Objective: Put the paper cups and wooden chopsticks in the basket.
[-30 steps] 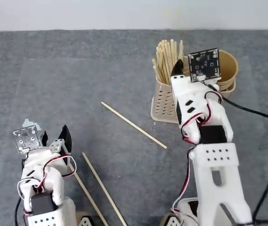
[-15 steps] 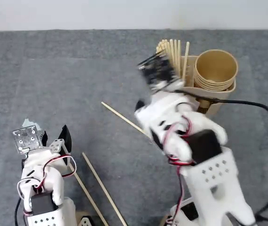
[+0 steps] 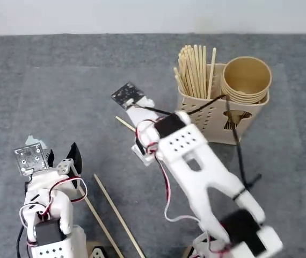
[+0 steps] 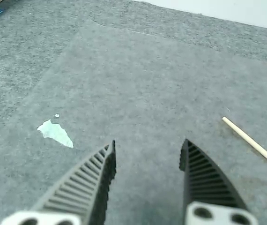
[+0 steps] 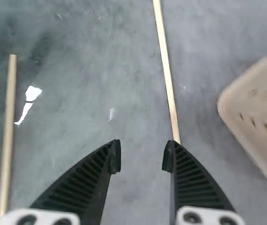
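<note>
Down on the left, the left pincer [image 4: 148, 146] has two black, pointy fingers with little ridges. They stand apart with nothing between them, over the grey, fuzzy desk [image 3: 62, 91]. A small white scrap [image 4: 55, 132] lies on the desk near it. Just beside that arm lie two thin, straight wooden sticks: the near chopstick [image 3: 96, 217] and the long chopstick [image 3: 115, 212], both flat on the desk. In the middle, the right pincer [image 5: 142, 149] is apart too and holds nothing. The middle chopstick [image 5: 166, 79] lies flat by the tip of one finger. On the right stands the basket [image 3: 217, 121], a tan box with small holes in its wall. A bunch of chopsticks [image 3: 195, 70] stands up in its left part, and the round brown paper cups [image 3: 247, 80] sit stacked in its right part.
</note>
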### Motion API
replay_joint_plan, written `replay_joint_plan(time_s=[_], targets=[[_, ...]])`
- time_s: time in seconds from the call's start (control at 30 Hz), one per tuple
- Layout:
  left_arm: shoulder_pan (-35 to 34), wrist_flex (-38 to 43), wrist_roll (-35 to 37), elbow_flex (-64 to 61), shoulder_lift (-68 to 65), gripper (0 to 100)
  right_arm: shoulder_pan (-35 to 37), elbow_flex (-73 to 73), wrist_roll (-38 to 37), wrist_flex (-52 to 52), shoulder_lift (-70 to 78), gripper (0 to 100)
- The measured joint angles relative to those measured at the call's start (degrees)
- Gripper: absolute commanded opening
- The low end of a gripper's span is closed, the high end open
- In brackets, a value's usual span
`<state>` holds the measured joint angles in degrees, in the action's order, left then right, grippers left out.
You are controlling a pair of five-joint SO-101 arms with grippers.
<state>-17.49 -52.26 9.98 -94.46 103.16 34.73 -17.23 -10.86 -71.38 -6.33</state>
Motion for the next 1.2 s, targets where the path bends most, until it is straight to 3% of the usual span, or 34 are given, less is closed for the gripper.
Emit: replay_joint_plan(time_s=[0.4, 0.73, 0.87, 1.03, 1.2], targets=[[0.0, 0.0, 0.0, 0.0, 0.0, 22, -0.4, 2.5, -8.4, 17.1, 17.4, 16.5], [0.0, 0.0, 0.0, 0.0, 0.0, 22, -4.0, 12.5, -8.4, 17.5, 30.4, 16.2], [0.0, 0.0, 0.0, 0.0, 0.0, 22, -4.2, 14.9, -8.4, 17.5, 33.6, 0.9], [0.0, 0.0, 0.0, 0.0, 0.0, 22, -4.7, 17.7, -8.4, 17.2, 35.5, 0.8], [0.0, 0.0, 0.0, 0.0, 0.0, 22, -4.6, 19.8, -8.4, 9.8, 35.3, 0.8]])
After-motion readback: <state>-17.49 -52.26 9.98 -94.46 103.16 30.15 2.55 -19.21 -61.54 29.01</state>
